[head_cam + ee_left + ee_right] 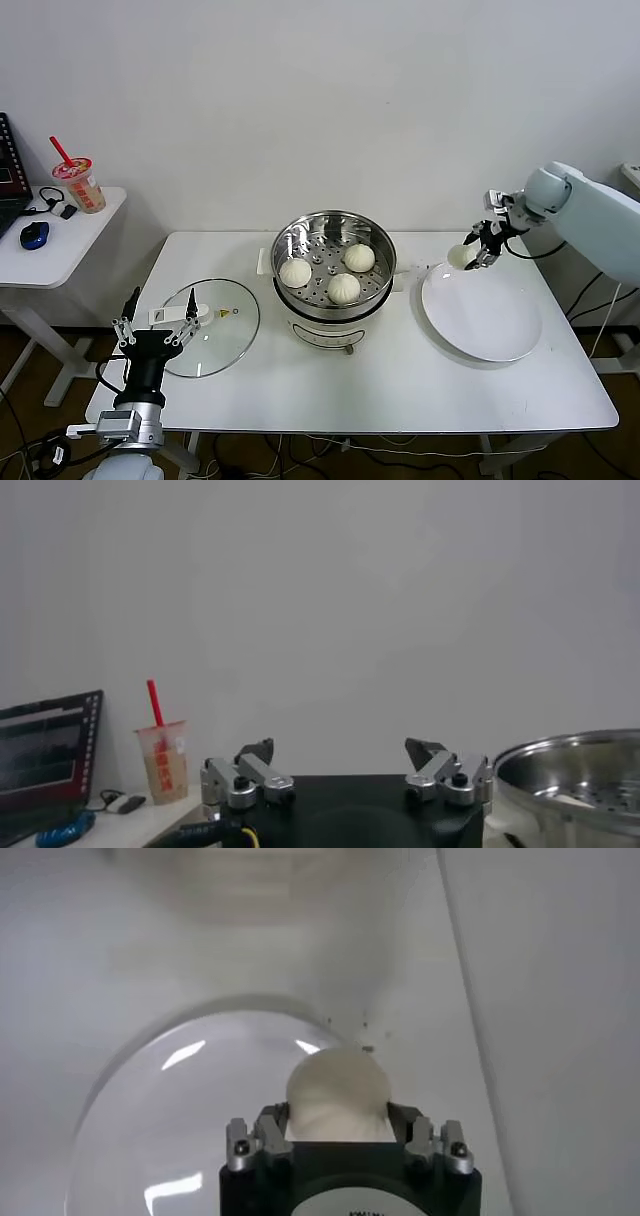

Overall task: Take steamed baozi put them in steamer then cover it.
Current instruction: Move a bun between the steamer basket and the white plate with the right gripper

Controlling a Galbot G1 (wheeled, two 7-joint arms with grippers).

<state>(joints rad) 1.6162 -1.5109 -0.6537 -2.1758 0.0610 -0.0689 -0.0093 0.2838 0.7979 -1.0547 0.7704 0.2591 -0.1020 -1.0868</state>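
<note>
White wall behind, white table (400, 390) out front, and the action sits over on the right side. Right gripper (470, 255) is up above the far edge of the flat white plate (490, 325), and its fingers (262, 1133) are pinching a bun (461, 256) between them; the right wrist view shows that bun (338, 1093) bulging out past the fingertips, with the plate (190, 1138) curving away underneath it. Off to that gripper's left, near the middle of the table, stands the steel steamer (335, 290) on its white base, open on top, and three more buns are lying on its holed tray: one toward the back (359, 258), one at the left (295, 272), one at the front (344, 289). They sit close together, and I cannot tell whether any of them touch. Further left again, the glass lid (205, 340) lies flat on the table beside the steamer, its white handle facing up. Left gripper (157, 320) hangs at the near left corner of the table, just at the lid's near edge, fingers spread wide and holding nothing; its wrist view shows the two fingertips (255, 752) well apart with the steamer's rim (570, 755) off to one side. Beyond that gripper, a small side table (60, 250) carries a drink cup (80, 185) with a red straw and a blue mouse (34, 235).
</note>
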